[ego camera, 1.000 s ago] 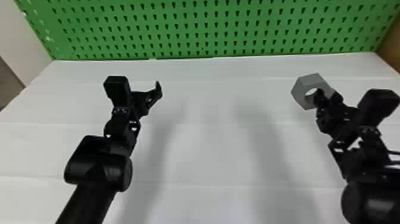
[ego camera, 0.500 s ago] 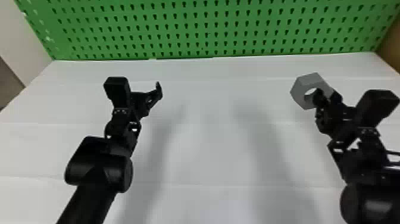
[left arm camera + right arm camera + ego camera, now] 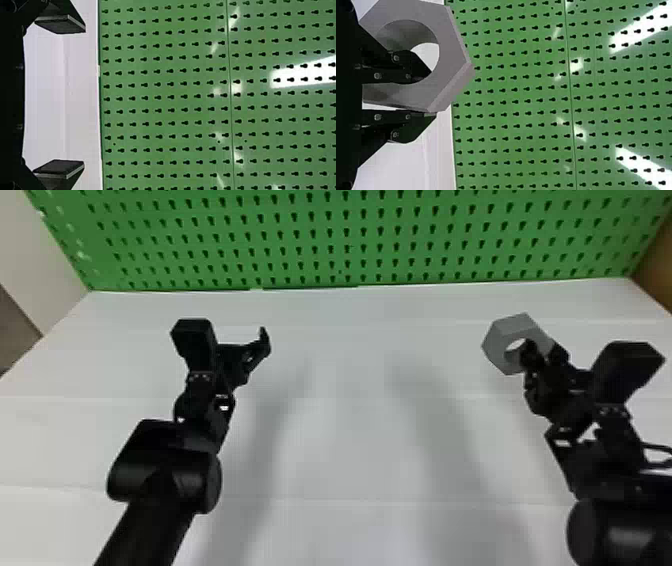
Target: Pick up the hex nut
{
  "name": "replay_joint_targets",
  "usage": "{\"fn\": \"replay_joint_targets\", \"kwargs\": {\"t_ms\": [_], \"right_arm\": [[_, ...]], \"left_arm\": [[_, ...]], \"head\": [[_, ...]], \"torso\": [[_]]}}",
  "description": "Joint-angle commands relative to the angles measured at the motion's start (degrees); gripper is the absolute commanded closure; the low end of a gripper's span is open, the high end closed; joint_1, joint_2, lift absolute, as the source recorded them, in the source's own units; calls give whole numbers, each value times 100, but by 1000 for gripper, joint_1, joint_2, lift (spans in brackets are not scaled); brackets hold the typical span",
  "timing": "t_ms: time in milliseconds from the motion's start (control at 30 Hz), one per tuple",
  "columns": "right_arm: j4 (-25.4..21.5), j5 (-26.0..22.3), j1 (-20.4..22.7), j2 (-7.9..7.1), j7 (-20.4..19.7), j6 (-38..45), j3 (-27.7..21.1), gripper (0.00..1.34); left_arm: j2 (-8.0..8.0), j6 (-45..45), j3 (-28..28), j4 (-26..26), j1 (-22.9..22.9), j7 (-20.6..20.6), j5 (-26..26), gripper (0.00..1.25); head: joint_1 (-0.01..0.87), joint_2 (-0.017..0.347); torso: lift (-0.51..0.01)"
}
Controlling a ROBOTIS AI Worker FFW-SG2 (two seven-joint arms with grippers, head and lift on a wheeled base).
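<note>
At the right of the head view, my right gripper [image 3: 542, 357] is shut on the wall of the large grey hex nut [image 3: 495, 342], held up over the white table. In the right wrist view one finger of the right gripper [image 3: 421, 97] passes into the hole of the hex nut [image 3: 451, 59], and the other lies along an outer flat side. My left gripper [image 3: 245, 345] is parked at the left in the head view. The left wrist view has the left gripper [image 3: 63, 99] with its fingers wide apart and nothing between them.
A green pegboard [image 3: 345, 240] stands along the back edge of the white table [image 3: 350, 430]. Soft shadows of both arms fall on the tabletop between them. A brown panel [image 3: 655, 260] is at the far right.
</note>
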Motion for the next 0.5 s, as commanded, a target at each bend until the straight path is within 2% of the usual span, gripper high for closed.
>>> {"fn": "replay_joint_targets", "kwargs": {"t_ms": [0, 467], "right_arm": [[-1, 21, 0, 23, 1, 0, 0, 1042], [-1, 65, 0, 23, 1, 9, 18, 1042]], "left_arm": [[-8, 0, 8, 0, 5, 0, 0, 88], [-8, 0, 17, 0, 5, 0, -9, 88]], "head": [[785, 149], [785, 149]], "torso": [[-86], [-86]]}}
